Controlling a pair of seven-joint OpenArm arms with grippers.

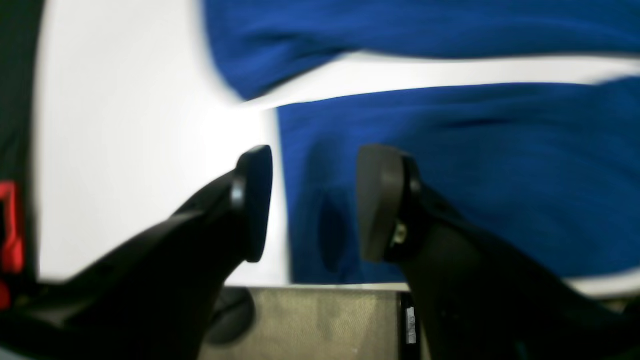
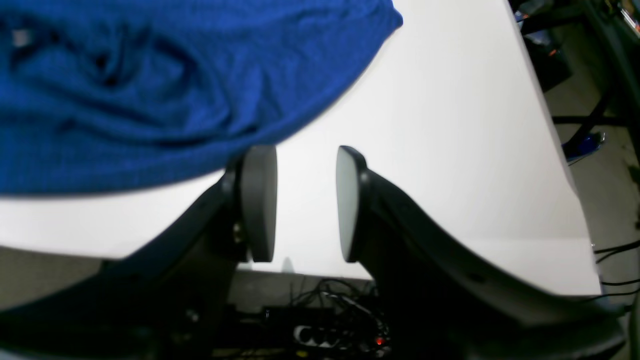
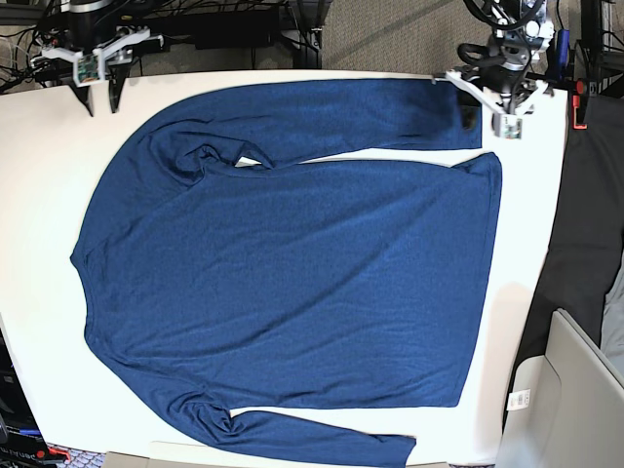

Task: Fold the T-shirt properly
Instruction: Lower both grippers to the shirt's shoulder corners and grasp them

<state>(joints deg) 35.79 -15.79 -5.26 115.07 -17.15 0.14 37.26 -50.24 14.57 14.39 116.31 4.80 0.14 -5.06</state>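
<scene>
A: Where does the T-shirt [image 3: 292, 283] lie?

B: Spread flat across the white table [image 3: 39, 195], body smooth. One long sleeve runs along the far edge, folded in close against the body, and the other runs along the near edge. In the base view the cuff of the far sleeve ends just beside the left gripper [image 1: 314, 202].

A: Is that gripper holding anything?

B: No. Its jaws stand apart with nothing between them. In the left wrist view the cloth lies beyond and below the fingertips, and the shirt's straight edge runs right under the gap. I'd judge the sleeve has been laid where it is so it sits parallel to the body, ready for the next fold.

A: And the other one?

B: The right gripper [image 2: 306, 202] is parted too, though less widely, and empty. The bunched shoulder fabric lies ahead and to its left; only bare table shows between its pads. It hangs at the table's far corner, clear of the cloth.

A: What's left?

B: Most of it, I think. The near sleeve still needs bringing in, and the rumple at the shoulder could spoil a clean crease.
</scene>
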